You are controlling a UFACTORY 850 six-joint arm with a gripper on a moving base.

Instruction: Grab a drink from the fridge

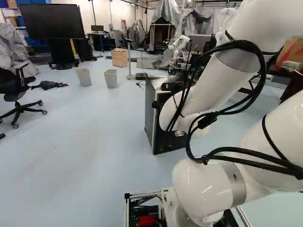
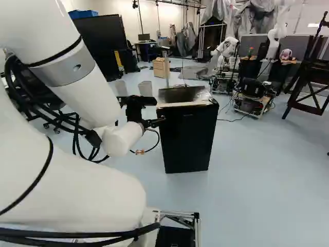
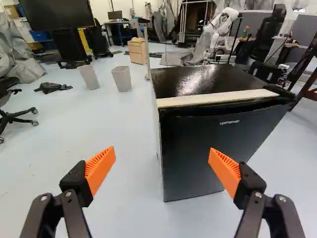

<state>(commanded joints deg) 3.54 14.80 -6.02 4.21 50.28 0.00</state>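
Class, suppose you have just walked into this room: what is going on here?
A white robot arm on a moving base has its gripper open in front of a small black fridge, apparently to fetch a drink. The fridge door looks closed, nothing is held between the orange pads, and no drink is in sight. Two bins stand on the floor beyond.
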